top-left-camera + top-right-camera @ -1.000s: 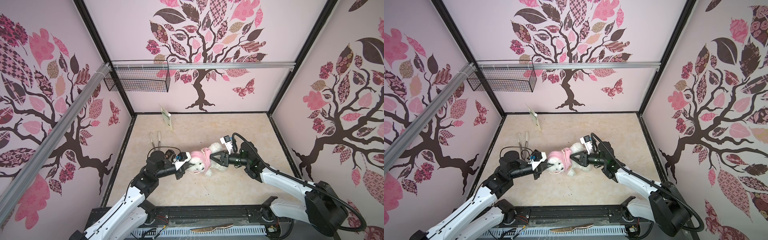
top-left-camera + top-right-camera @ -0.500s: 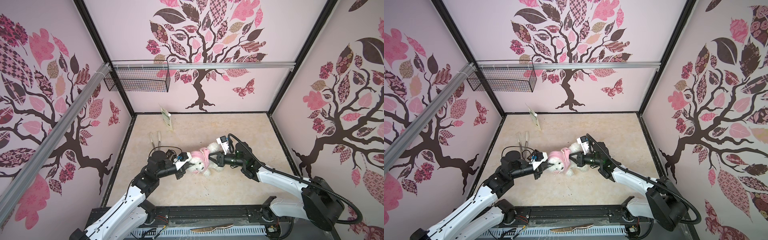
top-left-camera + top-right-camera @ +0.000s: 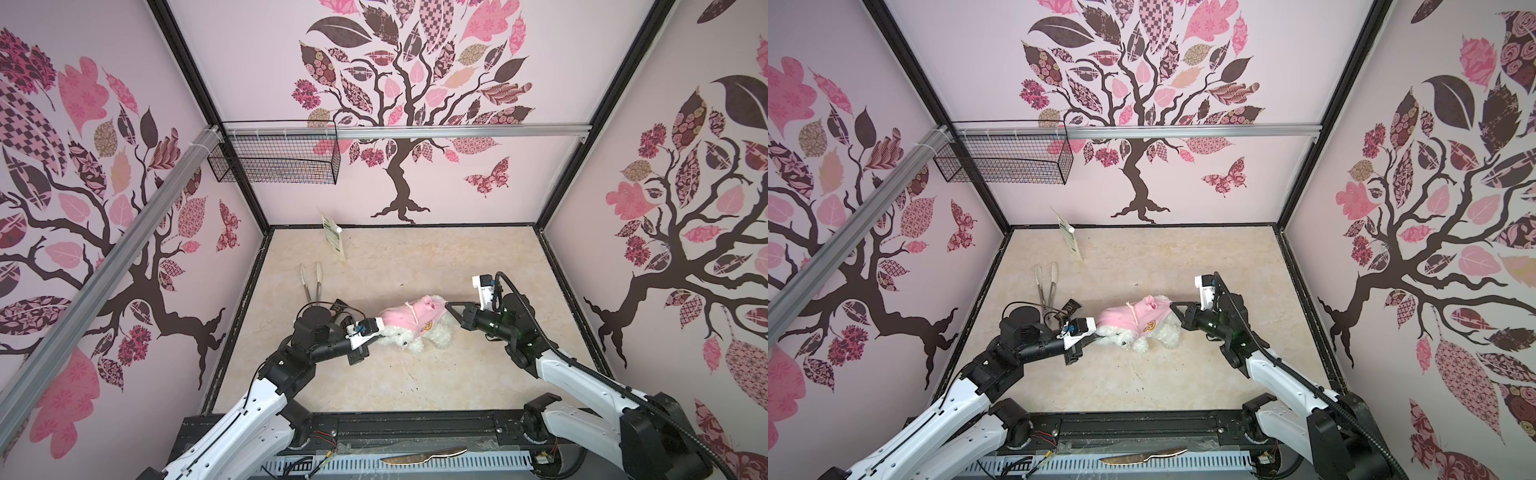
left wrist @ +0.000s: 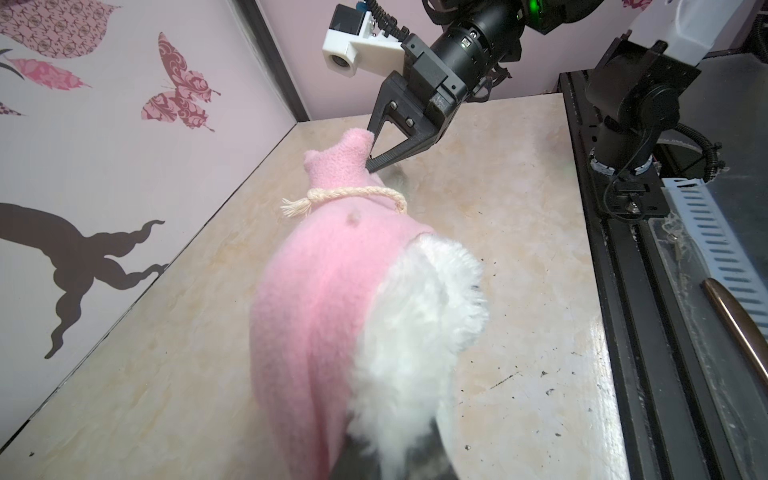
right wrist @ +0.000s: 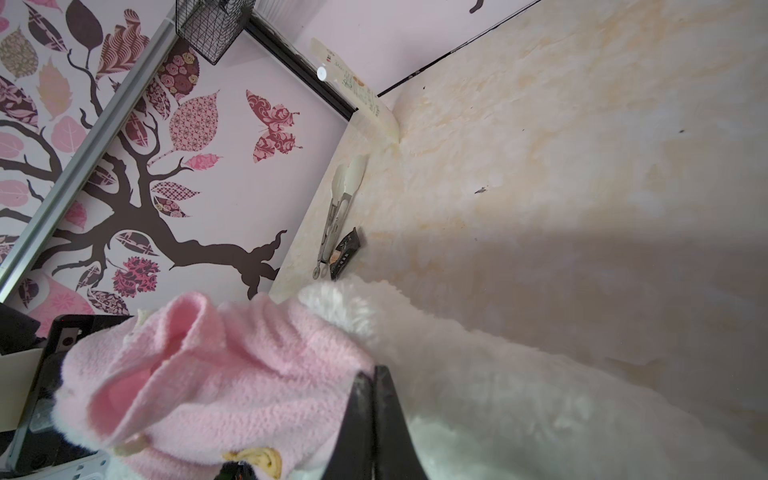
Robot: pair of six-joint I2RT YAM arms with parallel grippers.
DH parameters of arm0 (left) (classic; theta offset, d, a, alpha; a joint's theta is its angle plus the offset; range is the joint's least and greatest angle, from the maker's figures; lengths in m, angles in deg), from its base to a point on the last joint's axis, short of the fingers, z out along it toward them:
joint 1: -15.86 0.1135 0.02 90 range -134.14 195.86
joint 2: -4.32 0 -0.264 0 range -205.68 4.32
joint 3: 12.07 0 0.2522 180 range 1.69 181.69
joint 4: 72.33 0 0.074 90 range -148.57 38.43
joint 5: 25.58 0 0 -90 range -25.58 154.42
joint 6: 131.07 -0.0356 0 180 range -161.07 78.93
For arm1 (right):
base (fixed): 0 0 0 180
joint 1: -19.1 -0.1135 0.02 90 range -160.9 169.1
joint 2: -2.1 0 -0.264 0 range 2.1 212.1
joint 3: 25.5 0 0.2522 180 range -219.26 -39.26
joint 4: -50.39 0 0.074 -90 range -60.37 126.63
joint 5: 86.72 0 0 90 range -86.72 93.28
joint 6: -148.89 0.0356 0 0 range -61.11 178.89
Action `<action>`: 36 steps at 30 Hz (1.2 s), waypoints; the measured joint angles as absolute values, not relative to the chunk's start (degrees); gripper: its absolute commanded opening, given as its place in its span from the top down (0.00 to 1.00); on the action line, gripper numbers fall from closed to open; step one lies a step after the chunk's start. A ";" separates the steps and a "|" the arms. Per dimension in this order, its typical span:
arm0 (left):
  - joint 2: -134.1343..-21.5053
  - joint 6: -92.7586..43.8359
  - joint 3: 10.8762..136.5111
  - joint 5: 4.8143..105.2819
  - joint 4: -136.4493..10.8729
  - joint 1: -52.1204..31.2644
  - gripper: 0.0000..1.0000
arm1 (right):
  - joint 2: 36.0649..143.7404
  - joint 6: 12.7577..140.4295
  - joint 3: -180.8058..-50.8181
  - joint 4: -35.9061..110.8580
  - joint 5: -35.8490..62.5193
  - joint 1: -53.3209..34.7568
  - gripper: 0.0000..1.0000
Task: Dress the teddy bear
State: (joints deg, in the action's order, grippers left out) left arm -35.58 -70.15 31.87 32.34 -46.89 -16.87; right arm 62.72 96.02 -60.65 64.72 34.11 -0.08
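The white teddy bear point(image 3: 438, 334) is held up on its side above mid-floor in both top views. A pink hoodie point(image 3: 405, 316) with an orange patch covers its upper body and is stretched out along it. My left gripper point(image 3: 377, 333) is at the bear's left end. In the left wrist view its jaws are buried in white fur point(image 4: 415, 332), shut on the bear, with the hoodie point(image 4: 324, 270) running down beside them. My right gripper point(image 3: 448, 306) is at the right end, its fingers pressed together point(image 5: 374, 372) on the hoodie's edge point(image 4: 357, 145), which is drawn into a peak.
Metal tongs point(image 3: 311, 282) and a small dark packet point(image 3: 338, 305) lie on the floor behind my left arm. A white pouch point(image 3: 334, 243) leans in the back left corner. A wire basket point(image 3: 274, 160) hangs on the back wall. A knife point(image 3: 424, 457) rests on the front rail.
My right gripper has shut on the hoodie's edge and drawn back to the right, stretching the hoodie along the bear. The left gripper has stayed shut in about the same place.
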 measured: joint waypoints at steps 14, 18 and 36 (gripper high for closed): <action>-37.78 -75.11 33.11 31.99 -43.19 -16.76 1.00 | 61.06 88.13 -60.01 63.41 32.65 -3.44 0.63; -39.01 -81.45 37.70 32.80 -39.21 -16.76 1.00 | 50.81 82.44 -59.99 61.51 28.43 -6.94 0.48; -40.34 -96.51 42.53 35.99 -33.51 -18.05 1.00 | 70.68 59.01 -85.45 50.36 26.09 -32.23 0.68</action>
